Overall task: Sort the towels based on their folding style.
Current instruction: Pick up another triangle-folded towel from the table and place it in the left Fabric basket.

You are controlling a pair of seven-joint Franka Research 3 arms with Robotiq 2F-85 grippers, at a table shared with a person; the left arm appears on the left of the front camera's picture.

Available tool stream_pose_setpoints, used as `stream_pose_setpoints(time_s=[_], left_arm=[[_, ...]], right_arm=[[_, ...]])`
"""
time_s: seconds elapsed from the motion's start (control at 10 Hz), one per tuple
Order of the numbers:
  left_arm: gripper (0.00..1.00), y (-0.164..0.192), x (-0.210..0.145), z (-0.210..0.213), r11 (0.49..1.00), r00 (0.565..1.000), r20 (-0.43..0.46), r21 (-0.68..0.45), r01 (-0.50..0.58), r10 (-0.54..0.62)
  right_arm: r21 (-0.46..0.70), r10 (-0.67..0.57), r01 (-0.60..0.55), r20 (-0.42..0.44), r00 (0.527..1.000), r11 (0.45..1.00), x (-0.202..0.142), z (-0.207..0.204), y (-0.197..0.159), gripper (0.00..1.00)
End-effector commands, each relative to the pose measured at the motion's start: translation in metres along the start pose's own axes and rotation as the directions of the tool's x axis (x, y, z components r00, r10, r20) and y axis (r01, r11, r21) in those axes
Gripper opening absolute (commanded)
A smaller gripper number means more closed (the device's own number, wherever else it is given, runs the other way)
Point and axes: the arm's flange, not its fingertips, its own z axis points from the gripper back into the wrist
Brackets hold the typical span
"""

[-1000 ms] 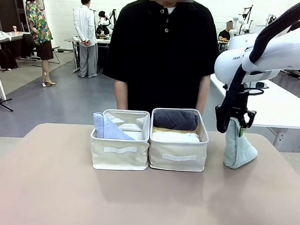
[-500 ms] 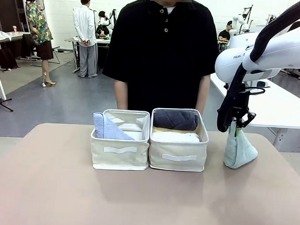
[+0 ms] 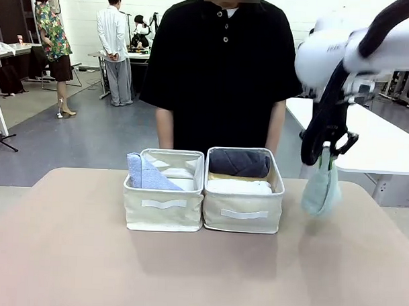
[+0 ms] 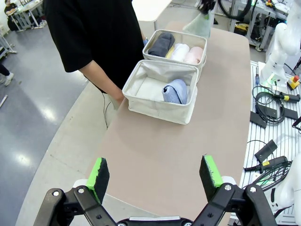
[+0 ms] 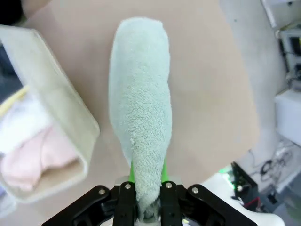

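Right gripper (image 3: 325, 152) clenches the pale mint towel (image 3: 321, 191), hanging above the worktop's (image 3: 187, 273) right; left gripper (image 4: 155, 172) gapes empty; arm lettering (image 3: 334, 47) unreadable.

Tan table (image 3: 66, 255), 2 cream bins (image 3: 163, 212) touching, centred

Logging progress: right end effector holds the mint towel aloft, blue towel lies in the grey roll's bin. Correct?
The front view shows the blue towel in the other bin, not with the grey roll; the right end effector does hold the mint towel.
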Motion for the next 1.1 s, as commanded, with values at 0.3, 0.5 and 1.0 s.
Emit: stream_pose_setpoints(time_s=[0.3, 0.5, 1.0], left_arm=[[1.00, -0.002, 0.001, 0.000, 1.000, 1.000, 0.005, 0.002, 0.001, -0.001], [1.00, -0.002, 0.001, 0.000, 1.000, 1.000, 0.005, 0.002, 0.001, -0.001], [1.00, -0.002, 0.001, 0.000, 1.000, 1.000, 0.005, 0.002, 0.001, -0.001]], right_arm=[[0.180, 0.294, -0.322, 0.164, 0.942, 0.930, -0.114, 0.130, -0.094, 0.00], [0.113, 0.219, -0.243, 0.194, 0.956, 0.963, -0.123, 0.151, -0.087, 0.00], [0.126, 0.240, -0.265, 0.181, 0.954, 0.956, -0.124, 0.144, -0.088, 0.17]])
